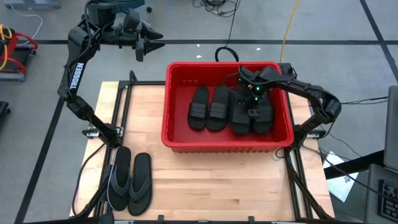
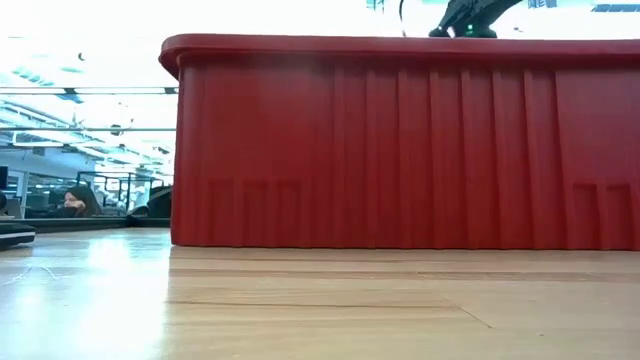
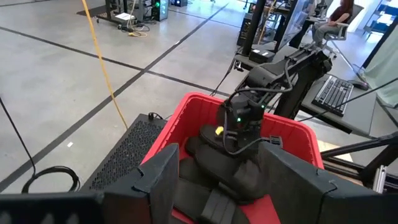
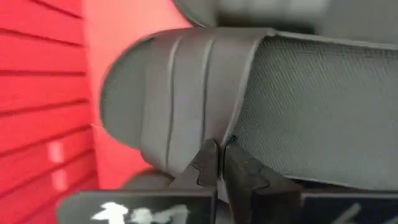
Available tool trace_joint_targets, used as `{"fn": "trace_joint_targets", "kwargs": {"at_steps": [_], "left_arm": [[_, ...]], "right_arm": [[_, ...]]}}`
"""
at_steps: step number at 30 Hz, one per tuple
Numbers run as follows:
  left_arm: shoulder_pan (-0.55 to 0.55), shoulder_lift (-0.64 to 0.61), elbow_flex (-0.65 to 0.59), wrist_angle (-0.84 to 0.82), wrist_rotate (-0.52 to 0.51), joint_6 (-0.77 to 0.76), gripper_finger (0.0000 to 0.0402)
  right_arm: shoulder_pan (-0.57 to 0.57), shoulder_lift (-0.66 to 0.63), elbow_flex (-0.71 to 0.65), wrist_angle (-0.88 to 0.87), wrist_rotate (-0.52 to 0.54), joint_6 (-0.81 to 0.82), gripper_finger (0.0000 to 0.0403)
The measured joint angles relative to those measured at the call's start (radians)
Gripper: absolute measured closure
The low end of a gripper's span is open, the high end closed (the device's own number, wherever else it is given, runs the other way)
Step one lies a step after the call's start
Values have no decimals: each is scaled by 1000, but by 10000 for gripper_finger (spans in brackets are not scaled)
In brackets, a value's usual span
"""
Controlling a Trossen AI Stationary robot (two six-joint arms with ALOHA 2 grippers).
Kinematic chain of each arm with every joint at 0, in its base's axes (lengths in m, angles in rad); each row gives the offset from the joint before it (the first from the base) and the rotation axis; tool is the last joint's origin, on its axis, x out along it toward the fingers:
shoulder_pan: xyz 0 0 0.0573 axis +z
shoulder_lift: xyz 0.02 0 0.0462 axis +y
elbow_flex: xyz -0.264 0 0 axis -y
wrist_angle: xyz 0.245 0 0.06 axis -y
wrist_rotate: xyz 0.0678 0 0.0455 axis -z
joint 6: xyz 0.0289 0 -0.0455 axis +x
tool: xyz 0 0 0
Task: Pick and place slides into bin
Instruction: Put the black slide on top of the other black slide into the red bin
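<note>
Inside the bin [image 1: 175,134], the right gripper [image 4: 219,163] presses its fingers together against a slide [image 4: 186,93], empty. Other slides [image 1: 210,107] lie beside it. The left gripper [image 1: 144,45] hovers spread beyond the bin.

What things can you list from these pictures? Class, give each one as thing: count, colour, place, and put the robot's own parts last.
Ribbed-band black rubber slides: at least four visible, matte black, side by side inside the bin; the right-hand ones are partly hidden by the arm.
Thong-strap black rubber sandals: two, black, on the table's front left part, outside the bin.
Large rectangular red plastic bin: one, red, at the table's back middle.
Light wooden table: one, pale wood, under everything.
People: two, far off in the room.
Left gripper: one, dark, raised beyond the table's back left, fingers open, empty.
Right gripper: one, dark, down inside the bin among the right-hand slides, fingers shut at a strap's edge.
</note>
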Motion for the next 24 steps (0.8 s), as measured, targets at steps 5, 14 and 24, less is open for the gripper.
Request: {"fn": "trace_joint_targets", "kwargs": {"at_steps": [5, 14, 24], "left_arm": [[-5, 0, 0, 0, 0, 1, 183], [-5, 0, 0, 0, 0, 22, 183], [-5, 0, 0, 0, 0, 42, 183]], "right_arm": [[-3, 0, 53, -15, 56, -29, 402], [10, 31, 57, -31, 6, -43, 402], [17, 20, 55, -8, -22, 38, 345]]}}
